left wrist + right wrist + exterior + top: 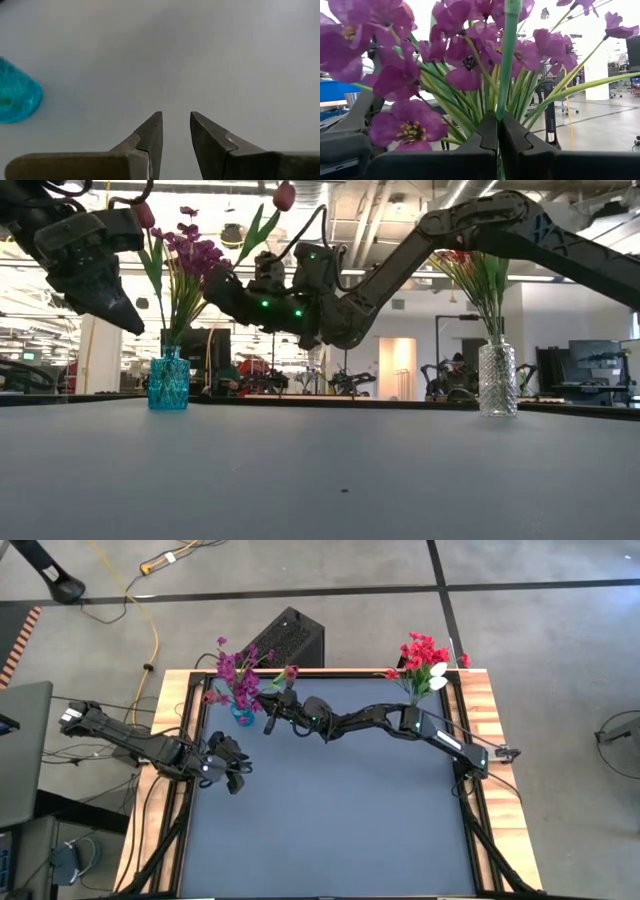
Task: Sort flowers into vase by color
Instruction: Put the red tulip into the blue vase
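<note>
High view gives me the whole layout: my right gripper (270,718) reaches across the back of the grey table (330,830) to the teal vase (243,716), crowded with purple flowers (237,673). A clear vase (420,697) of red and white flowers (424,658) stands at the back right corner, well apart. My left gripper (232,762) hangs near the table's left edge, just in front of the teal vase.

Only the right wrist view shows the grip: fingers clamped on a thin green stem (507,60), the purple blooms pressing close behind it. Low view adds that the held flower (284,196) has a single tulip-like magenta head, raised above the bunch, and that both vases are ribbed glass. Left wrist view shows its pointed fingers (150,132) slightly apart, holding nothing.
</note>
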`<state>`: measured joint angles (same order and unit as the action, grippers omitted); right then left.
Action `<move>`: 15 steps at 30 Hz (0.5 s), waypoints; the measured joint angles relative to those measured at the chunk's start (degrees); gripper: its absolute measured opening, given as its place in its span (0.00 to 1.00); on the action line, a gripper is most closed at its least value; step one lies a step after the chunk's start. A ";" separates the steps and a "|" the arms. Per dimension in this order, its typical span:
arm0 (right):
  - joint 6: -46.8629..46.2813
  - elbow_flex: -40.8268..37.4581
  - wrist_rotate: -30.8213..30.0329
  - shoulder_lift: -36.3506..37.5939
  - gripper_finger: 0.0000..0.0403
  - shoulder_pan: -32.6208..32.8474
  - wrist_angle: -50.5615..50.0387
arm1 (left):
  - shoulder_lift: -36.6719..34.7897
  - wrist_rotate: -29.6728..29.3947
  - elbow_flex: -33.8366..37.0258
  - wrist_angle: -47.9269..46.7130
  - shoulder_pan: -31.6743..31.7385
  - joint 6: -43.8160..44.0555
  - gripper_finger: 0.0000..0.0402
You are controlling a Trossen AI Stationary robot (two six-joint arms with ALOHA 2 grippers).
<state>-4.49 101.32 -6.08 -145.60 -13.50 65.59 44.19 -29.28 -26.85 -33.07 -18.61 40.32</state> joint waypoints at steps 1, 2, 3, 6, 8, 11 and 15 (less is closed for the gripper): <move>0.00 -0.02 0.03 0.00 0.07 0.02 -0.04 | -0.21 0.11 0.00 0.52 0.00 -1.12 0.21; 0.00 -0.02 0.07 0.00 0.06 0.02 -0.05 | -0.61 0.43 0.01 1.22 0.01 -2.68 0.21; -0.03 -0.01 0.09 0.02 0.06 0.02 -0.04 | -1.12 0.54 0.01 2.15 0.05 -4.48 0.21; -0.20 0.00 0.08 0.09 0.07 0.13 -0.01 | -3.79 0.51 0.02 5.63 1.28 -10.47 0.21; -0.18 -0.02 -0.43 0.09 0.07 0.32 -0.03 | -6.16 0.74 0.02 8.10 3.27 -14.19 0.21; -0.17 0.55 -1.20 0.11 0.07 0.36 -0.98 | -9.82 3.58 0.02 8.27 7.07 -17.05 0.21; -0.15 1.96 -1.21 0.15 0.07 0.60 -4.33 | -13.41 8.89 0.02 8.12 11.23 -18.21 0.21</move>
<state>-4.64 103.27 -7.29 -145.45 -12.90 61.25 30.79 -20.39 -26.83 -24.95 -7.38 22.11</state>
